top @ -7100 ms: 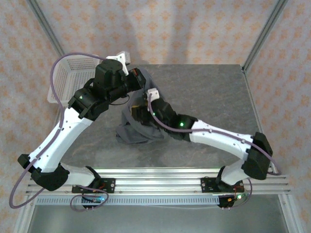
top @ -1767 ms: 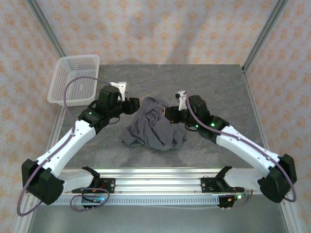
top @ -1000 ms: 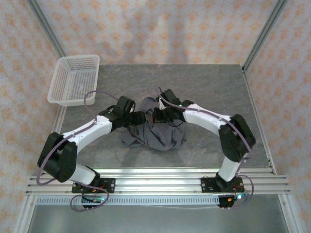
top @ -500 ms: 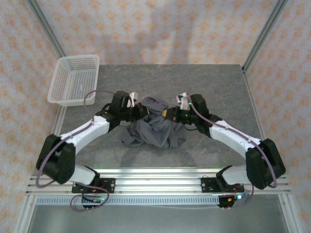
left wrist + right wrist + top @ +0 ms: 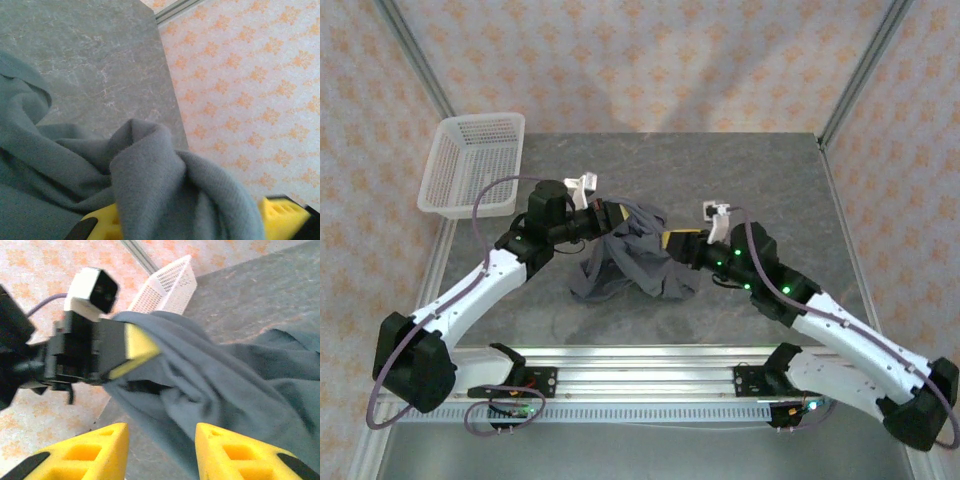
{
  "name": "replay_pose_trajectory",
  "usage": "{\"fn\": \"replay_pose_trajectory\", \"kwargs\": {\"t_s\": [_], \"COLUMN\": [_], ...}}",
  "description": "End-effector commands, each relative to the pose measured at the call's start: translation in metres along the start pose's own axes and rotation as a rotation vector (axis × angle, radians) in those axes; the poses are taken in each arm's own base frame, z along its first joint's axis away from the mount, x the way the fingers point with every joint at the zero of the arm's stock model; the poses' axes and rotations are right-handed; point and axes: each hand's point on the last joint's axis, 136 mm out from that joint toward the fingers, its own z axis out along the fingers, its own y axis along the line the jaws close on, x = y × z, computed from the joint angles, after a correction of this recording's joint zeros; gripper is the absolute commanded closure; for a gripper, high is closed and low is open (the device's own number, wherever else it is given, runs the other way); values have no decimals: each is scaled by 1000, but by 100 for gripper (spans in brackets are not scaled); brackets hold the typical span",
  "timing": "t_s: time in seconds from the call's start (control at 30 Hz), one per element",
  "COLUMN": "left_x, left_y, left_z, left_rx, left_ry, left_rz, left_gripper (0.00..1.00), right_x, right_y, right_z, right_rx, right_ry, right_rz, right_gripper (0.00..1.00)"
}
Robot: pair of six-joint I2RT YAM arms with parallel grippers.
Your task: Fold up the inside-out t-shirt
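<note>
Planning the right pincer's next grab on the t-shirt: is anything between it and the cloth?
Nothing visible. The right pincer is open with the t-shirt straight ahead of it and no other thing between. The left pincer, shut on a fold, is farther along; the basket sits beyond both.

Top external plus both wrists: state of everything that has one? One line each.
t-shirt: crumpled heap on the table, not yet folded, one edge pulled up.
left gripper: shut on the t-shirt's raised edge, cloth draped over its fingers.
right gripper: jaws apart, at the t-shirt's right side, gripping nothing.
basket: upright at the far left corner, apart from the t-shirt.
</note>
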Motion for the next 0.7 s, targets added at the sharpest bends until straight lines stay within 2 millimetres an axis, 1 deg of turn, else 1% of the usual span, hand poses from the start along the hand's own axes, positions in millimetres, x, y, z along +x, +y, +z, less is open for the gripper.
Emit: {"fn": "replay_pose_trajectory", "kwargs": {"t_s": [0.0,0.07,0.1,0.13,0.2,0.27,0.3,0.33,0.37,0.43,0.47,0.53,0.57,0.63,0.67], "left_x": [-7,-8,-8,-8,-8,-8,-7,-6,-6,-4,-4,-3,-3,-3,-3], "left_y": [-3,-1,-1,-1,0,1,1,0,0,-3,-5,-7,-7,-7,-7], "left_z": [-3,-3,-3,-3,-2,-2,-1,-1,-1,-1,-2,-6,-7,-9,-9], "left_rx": [0,-10,-13,-14,-18,-17,-16,-12,-9,5,12,16,13,6,4], "left_ry": [-20,-25,-28,-27,-28,-23,-20,-16,-12,-3,-1,-8,-12,-11,-9], "left_rz": [-1,-3,-5,-7,-9,-8,-6,-1,1,6,9,19,24,33,36], "left_gripper": [100,100,100,100,100,100,100,100,100,100,100,100,100,100,100], "right_x": [15,25,29,33,48,58,58,57,55,43,36,26,22,18,18], "right_y": [-19,-13,-11,-12,-15,-12,-7,-5,-5,-9,-13,-19,-23,-33,-39], "right_z": [24,37,44,50,65,75,82,87,90,90,88,86,86,85,85], "right_rx": [180,205,219,235,282,290,261,242,233,228,230,227,228,248,262], "right_ry": [-14,-16,-17,-11,33,77,81,74,57,-17,-59,-123,-143,-166,-169], "right_rz": [190,284,361,464,619,715,727,742,748,738,736,733,739,756,763], "right_gripper": [61,56,52,50,46,39,33,31,24,15,13,14,17,32,43]}}
